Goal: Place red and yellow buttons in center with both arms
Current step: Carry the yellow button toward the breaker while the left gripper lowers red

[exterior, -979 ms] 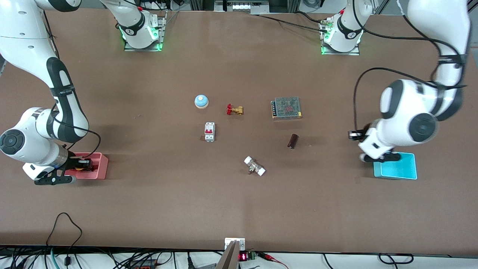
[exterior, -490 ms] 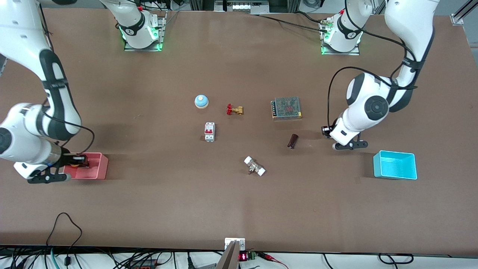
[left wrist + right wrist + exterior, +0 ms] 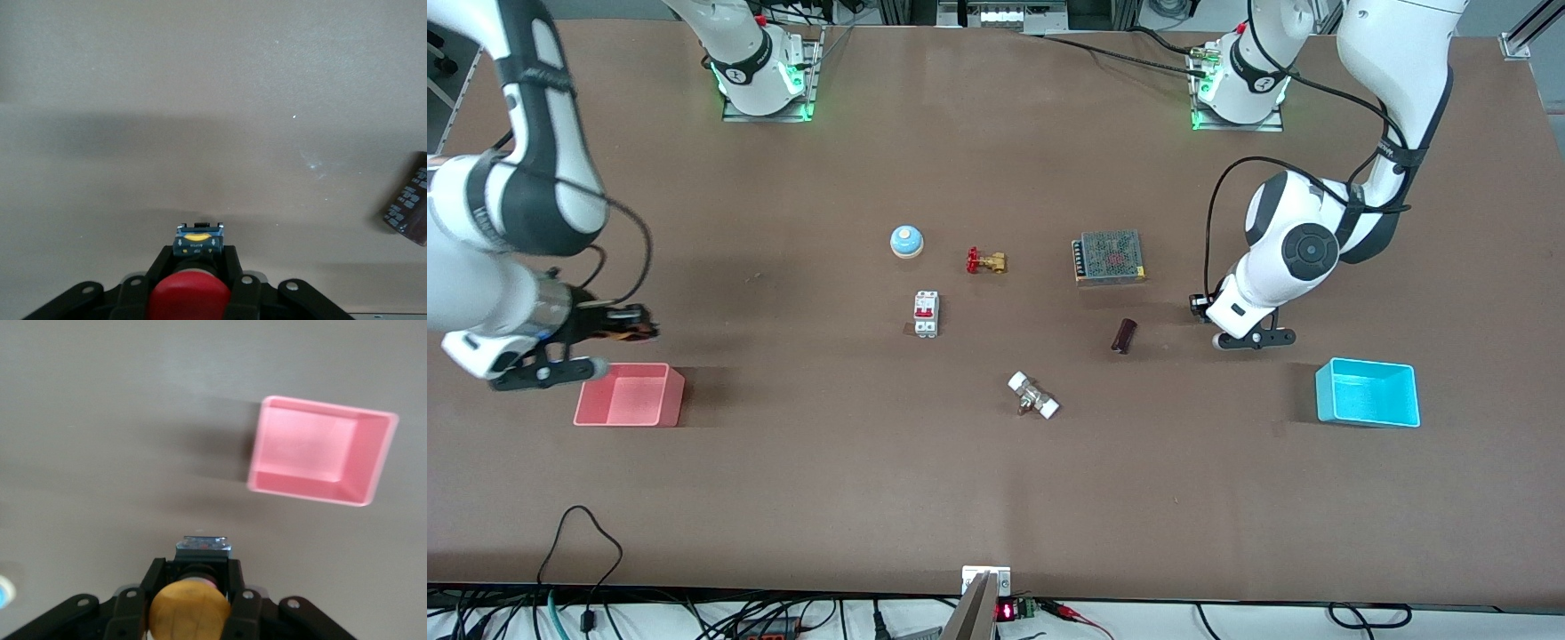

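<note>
The red button (image 3: 185, 297) and yellow button (image 3: 189, 609) are cut off by the wrist views' edges.

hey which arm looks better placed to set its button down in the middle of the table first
Likely the left. The left gripper, shut on the red button, hangs beside the dark cylinder near the middle. The right gripper, shut on the yellow button, is above the pink bin.

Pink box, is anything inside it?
Empty. The pink box shows only its bare floor in the front view, and the right wrist view shows the same.
</note>
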Tool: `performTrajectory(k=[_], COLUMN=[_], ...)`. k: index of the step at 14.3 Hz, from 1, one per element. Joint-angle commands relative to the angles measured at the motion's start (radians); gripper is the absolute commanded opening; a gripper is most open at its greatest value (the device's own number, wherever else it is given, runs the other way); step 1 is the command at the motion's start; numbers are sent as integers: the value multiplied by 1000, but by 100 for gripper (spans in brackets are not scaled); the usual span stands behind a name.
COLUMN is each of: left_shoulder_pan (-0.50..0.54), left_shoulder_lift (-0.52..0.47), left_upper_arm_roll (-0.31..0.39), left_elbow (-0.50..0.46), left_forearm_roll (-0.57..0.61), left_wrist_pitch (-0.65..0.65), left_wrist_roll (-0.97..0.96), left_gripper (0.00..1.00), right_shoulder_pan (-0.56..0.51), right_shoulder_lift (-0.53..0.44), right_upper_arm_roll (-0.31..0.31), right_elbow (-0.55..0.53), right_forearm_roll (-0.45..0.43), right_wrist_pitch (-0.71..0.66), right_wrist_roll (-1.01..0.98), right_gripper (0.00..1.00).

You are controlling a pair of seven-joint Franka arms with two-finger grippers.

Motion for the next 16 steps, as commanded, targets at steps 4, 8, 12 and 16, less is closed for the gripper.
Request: performTrajectory(k=[4, 8, 12, 16], left_shoulder_pan=[-1, 2, 19, 57], left_shoulder_lift=[-1, -16, -70, -70], left_upper_arm_roll=[1, 1, 8, 10], left_elbow=[-11, 0, 100, 314], left_forearm_roll=[28, 28, 28, 29], left_wrist_pitch=[14, 2, -148, -386], left_wrist_roll=[-21, -22, 36, 174], left_gripper=[85, 100, 100, 100], right_shoulder_pan=[192, 217, 238, 240], right_shoulder_lift=[52, 126, 183, 211], right_upper_arm_roll=[35, 35, 35, 35], right_elbow=[-158, -161, -161, -161], right_forearm_roll=[-9, -11, -43, -48], right_wrist_pitch=[321, 412, 435, 454], right_wrist_roll=[267, 272, 272, 274], right_gripper=[40, 40, 41, 43])
